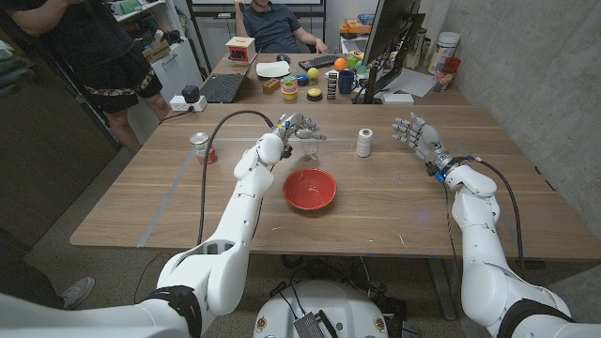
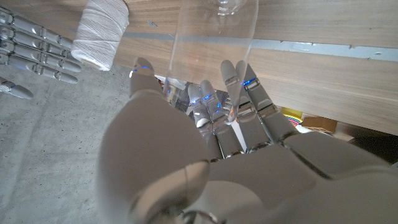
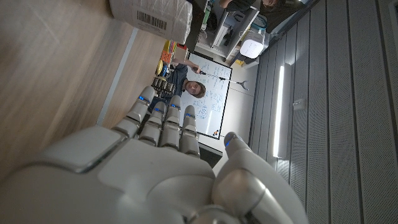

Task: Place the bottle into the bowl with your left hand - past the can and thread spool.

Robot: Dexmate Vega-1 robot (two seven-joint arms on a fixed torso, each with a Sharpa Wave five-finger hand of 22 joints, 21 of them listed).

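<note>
Nearest the robot on the wooden counter [image 1: 394, 211] stands a round red bowl [image 1: 310, 189], glossy and smooth-walled, with nothing inside it. Just beyond the bowl's far rim, the left hand [image 1: 294, 128] grips a clear plastic bottle [image 1: 311, 141], its fingers [image 2: 231, 81] wrapped around the transparent cylindrical body; the left wrist view shows the bottle [image 2: 214, 37] standing against the wood grain, with no contents that can be made out. The bottle is thus behind the bowl and not in it. To the right of the bottle, apart from it, stands a thread spool [image 1: 364, 143] wound with white thread, upright; in the left wrist view its ribbed white windings [image 2: 99, 31] are plain. Farther right, the right hand [image 1: 417, 137] is raised over the counter holding nothing, its fingers [image 3: 160, 118] spread and extended. Well to the left of the bottle, near the counter's left side, stands a small metallic can [image 1: 200, 146], upright, with a silver top and a red body. The counter surface is pale brown planking with a faint taped line across it. Behind it, a second desk [image 1: 235, 66] carries a laptop [image 1: 223, 87], a monitor [image 1: 390, 38], a white plate [image 1: 274, 69] and assorted small coloured objects. A seated person [image 1: 274, 23] and a standing person [image 1: 89, 47] are at the far side.
</note>
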